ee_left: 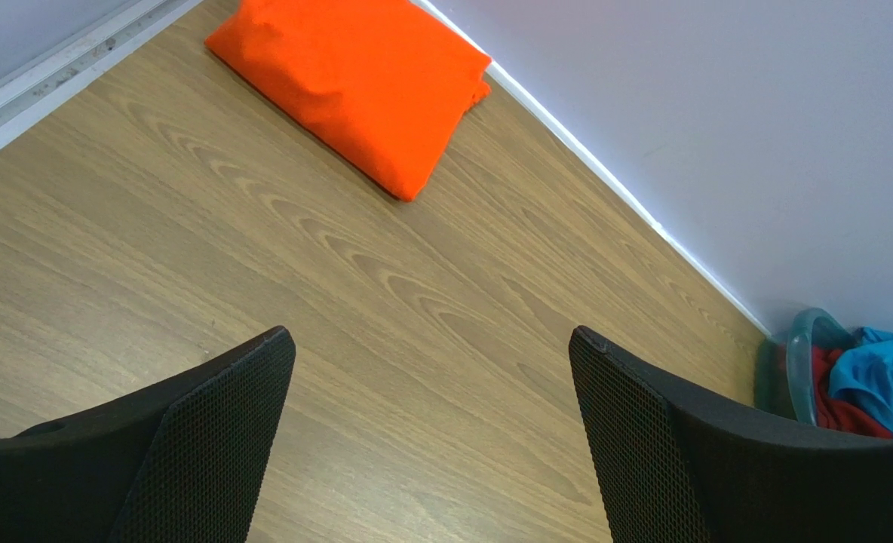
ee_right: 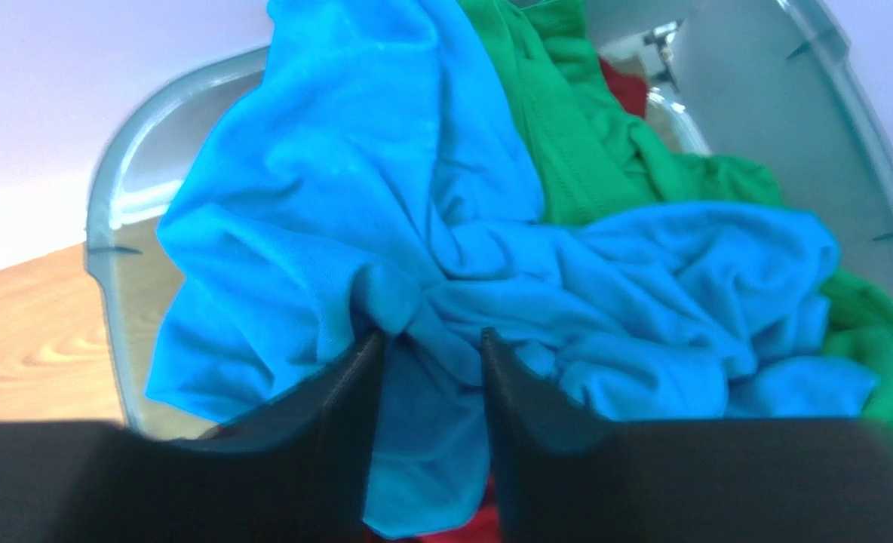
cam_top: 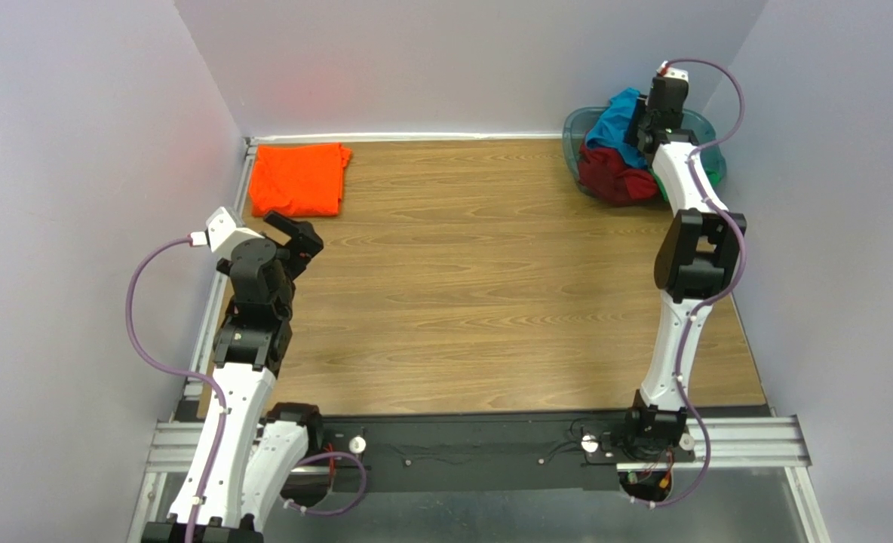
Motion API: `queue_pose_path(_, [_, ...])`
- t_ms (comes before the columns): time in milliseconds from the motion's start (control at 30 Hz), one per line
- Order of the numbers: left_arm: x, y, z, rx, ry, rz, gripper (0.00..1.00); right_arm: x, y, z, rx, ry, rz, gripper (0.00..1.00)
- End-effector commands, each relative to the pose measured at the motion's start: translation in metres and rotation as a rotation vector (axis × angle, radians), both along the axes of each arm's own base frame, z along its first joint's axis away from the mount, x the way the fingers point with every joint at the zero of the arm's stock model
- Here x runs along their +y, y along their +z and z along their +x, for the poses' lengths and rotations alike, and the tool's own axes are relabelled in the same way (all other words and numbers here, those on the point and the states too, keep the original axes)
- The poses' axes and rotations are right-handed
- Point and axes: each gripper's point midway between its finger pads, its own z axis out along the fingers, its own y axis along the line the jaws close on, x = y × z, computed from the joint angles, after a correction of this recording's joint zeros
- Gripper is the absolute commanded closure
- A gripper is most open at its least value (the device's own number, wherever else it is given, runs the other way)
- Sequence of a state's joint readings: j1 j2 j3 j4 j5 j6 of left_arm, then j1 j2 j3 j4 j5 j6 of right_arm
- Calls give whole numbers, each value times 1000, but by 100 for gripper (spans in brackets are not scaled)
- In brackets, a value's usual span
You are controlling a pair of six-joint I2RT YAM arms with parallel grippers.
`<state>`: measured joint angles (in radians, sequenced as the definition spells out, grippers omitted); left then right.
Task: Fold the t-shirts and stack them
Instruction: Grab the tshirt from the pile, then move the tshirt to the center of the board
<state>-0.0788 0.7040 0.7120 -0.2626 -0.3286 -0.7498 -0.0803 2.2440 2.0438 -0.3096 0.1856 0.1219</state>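
STEP: picking next shirt | orange t-shirt (cam_top: 298,179): folded, far-left table corner | teal-blue t-shirt (ee_right: 417,204): heaped over green t-shirt (ee_right: 598,147) in tub (ee_right: 122,192) | right gripper (ee_right: 431,337): jaws seemingly nipped on teal-blue fold | left gripper (ee_left: 431,339): jaws apart, empty | NEXT: lift clear, spread flat.

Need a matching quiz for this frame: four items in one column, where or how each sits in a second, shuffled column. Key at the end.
Items
1. orange t-shirt
2. teal-blue t-shirt
3. dark red t-shirt
4. left tool

Place or state
A. low in the tub, under other cloth
B. wide open over bare table
C. folded, at the table's far-left corner
D. top of the tub pile, a fold between the jaws of the right tool

Pairs: 1-C, 2-D, 3-A, 4-B
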Motion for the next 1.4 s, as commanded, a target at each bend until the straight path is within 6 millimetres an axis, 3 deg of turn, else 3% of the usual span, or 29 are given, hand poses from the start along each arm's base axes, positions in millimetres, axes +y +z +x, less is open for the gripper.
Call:
queue_pose_path(0, [4, 1, 3, -3, 19, 5, 1, 0, 7, 14, -30, 27, 4, 67])
queue_pose_path(67, [4, -1, 3, 1, 23, 5, 1, 4, 8, 14, -32, 45, 10, 82])
queue_pose_path(100, [4, -1, 3, 3, 21, 5, 1, 4, 11, 13, -37, 42, 13, 99])
queue_pose_path(167, [4, -2, 2, 9, 22, 7, 1, 6, 15, 11, -44, 50, 23, 99])
queue_pose_path(300, [6, 2, 1, -6, 31, 4, 1, 13, 42, 8, -88, 82, 34, 99])
queue_pose_path(400, [5, 4, 0, -10, 22, 7, 1, 12, 75, 0, -139, 70, 30, 99])
queue_pose_path(667, [4, 11, -3, -31, 17, 6, 1, 21, 167, -24, -301, 106, 31, 99])
queue_pose_path(700, [5, 11, -4, -31, 23, 7, 1, 22, 192, -30, -349, 111, 31, 99])
queue_pose_path(767, [7, 10, -5, -31, 37, 3, 1, 27, 217, -37, -399, 131, 41, 99])
queue_pose_path(833, [7, 10, -5, -35, 35, 2, 1, 33, 255, -48, -474, 157, 45, 99])
queue_pose_path(867, [7, 12, -5, -38, 35, 1, 1, 40, 269, -52, -502, 193, 56, 99])
queue_pose_path(900, [7, 12, -5, -36, 34, 3, 1, 44, 298, -61, -562, 208, 62, 99])
queue_pose_path(967, [7, 14, -5, -41, 35, 3, 1, 56, 326, -72, -624, 257, 102, 99])
queue_pose_path(1000, [7, 15, -5, -44, 36, 3, 1, 62, 353, -82, -682, 283, 108, 99])
queue_pose_path(1133, [7, 15, -5, -47, 36, 2, 1, 97, 406, -113, -795, 443, 203, 99])
queue_pose_path(1233, [7, 15, -6, -47, 34, 2, 1, 120, 428, -133, -836, 519, 256, 99])
queue_pose_path(1367, [6, 18, -6, -56, 28, 0, 1, 162, 455, -175, -879, 664, 303, 99])
